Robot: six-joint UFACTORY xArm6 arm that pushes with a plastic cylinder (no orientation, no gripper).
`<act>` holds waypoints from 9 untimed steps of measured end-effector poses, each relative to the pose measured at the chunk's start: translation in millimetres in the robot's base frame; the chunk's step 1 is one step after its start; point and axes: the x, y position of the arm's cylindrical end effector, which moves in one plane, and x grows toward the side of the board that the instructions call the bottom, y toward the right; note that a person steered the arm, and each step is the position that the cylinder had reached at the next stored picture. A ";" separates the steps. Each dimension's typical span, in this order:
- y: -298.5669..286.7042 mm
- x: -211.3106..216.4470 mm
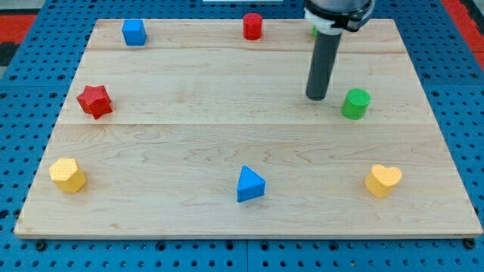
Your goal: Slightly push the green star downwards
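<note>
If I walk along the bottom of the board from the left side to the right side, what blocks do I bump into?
Yellow block → blue triangle → yellow heart. My tip is far up the board, just left of the green cylinder.

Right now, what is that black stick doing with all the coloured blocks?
That stick is my pushing rod. My tip rests on the wooden board, just left of the green cylinder, not clearly touching it. I am meant to nudge the green star down a little; only a green sliver shows behind my rod at the view's top. The other blocks sit apart, untouched.
</note>
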 end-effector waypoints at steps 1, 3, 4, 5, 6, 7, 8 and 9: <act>30.6 -62.3; 118.0 -162.8; 102.1 -179.8; 100.1 -180.0; 99.4 -180.0; 99.4 -180.0; 97.4 -178.8; 97.4 -179.8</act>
